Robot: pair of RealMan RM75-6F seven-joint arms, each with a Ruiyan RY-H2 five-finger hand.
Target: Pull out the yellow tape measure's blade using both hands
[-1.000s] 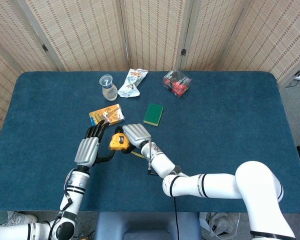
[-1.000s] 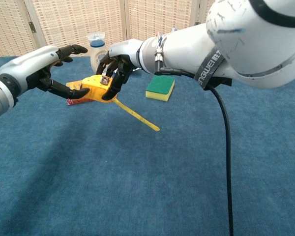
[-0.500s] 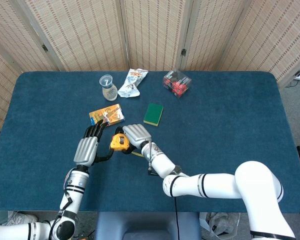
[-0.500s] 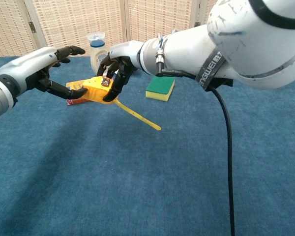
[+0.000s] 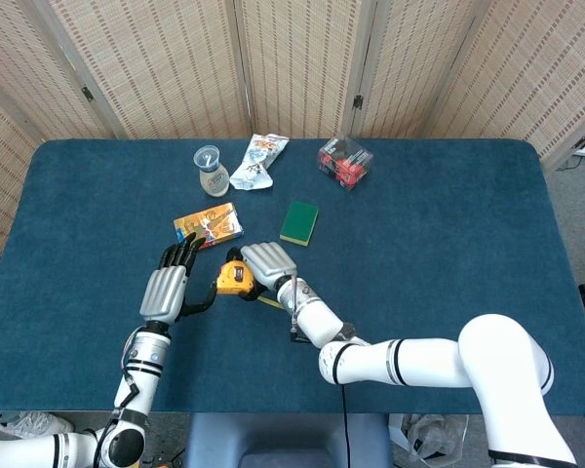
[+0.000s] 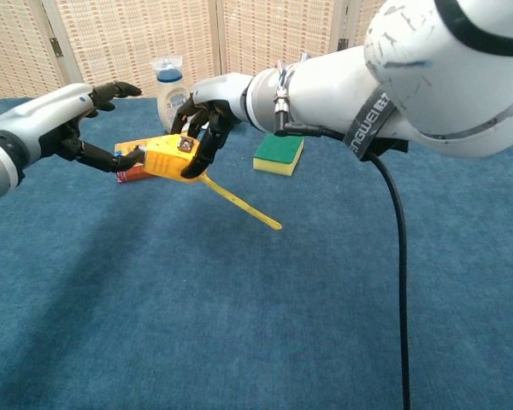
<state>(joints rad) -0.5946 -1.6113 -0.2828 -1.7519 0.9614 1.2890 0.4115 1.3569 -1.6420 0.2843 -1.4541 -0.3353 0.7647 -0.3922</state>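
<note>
Table (image 5: 448,224): dark blue cloth, matt, short nap. Tape measure (image 6: 169,157): yellow plastic case, slight sheen; blade (image 6: 244,207) thin, smooth, yellow. Right hand (image 6: 203,109): glossy pale shell, matt black fingers. Sponge (image 5: 298,222): green, rough, matt. Screens (image 5: 292,63): woven reed, coarse.

You are facing a worktop (image 5: 448,244) covered in deep blue carpet-like fabric, with rounded corners. Behind it stands a folding screen (image 5: 302,63) of woven tan panels in pale frames, joined by dark hinges (image 5: 357,101). To your right, past the worktop's edge, you can see grey floor (image 5: 580,210) and something white at the frame's edge, too small to tell. The light is even and soft.
</note>
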